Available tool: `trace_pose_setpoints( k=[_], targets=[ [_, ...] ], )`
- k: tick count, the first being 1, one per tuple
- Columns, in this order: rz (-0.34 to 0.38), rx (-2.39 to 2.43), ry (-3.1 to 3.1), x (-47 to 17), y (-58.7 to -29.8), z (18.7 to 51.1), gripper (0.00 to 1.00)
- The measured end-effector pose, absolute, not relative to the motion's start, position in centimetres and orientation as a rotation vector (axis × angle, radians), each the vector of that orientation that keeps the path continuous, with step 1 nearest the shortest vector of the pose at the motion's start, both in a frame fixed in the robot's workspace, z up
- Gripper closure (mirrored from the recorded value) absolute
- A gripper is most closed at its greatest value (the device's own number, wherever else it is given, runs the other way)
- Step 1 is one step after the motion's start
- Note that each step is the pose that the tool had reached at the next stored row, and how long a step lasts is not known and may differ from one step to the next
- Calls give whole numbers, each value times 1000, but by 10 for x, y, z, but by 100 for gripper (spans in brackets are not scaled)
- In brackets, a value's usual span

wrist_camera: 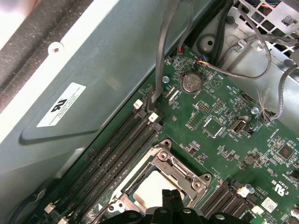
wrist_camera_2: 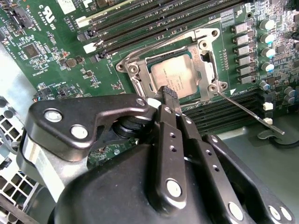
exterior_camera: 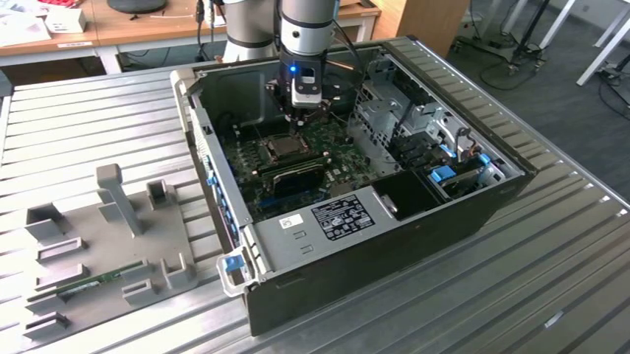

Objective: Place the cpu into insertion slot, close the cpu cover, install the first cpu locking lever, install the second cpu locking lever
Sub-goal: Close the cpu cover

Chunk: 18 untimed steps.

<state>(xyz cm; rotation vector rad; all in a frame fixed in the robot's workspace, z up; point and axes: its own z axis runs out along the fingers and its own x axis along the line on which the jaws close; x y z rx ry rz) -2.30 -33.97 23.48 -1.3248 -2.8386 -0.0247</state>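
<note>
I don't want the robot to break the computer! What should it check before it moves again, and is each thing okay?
1. Chip lying flat in place: ok.
2. Metal cover down around the chip: ok.
3. Thin lever locked: not ok, it sticks out over the black memory slots.
4. Other lever along the cover's opposite side locked: cannot tell.
5. Claw shut, tip at the cover's edge: ok.
6. Grey cable away from the chip: ok.
</note>
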Motion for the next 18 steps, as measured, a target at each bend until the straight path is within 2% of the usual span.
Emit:
trace_pose_setpoints(
  k=[18],
  targets=[
    [-24,-1283,-2858,-23,-340,235,90]
  ],
)
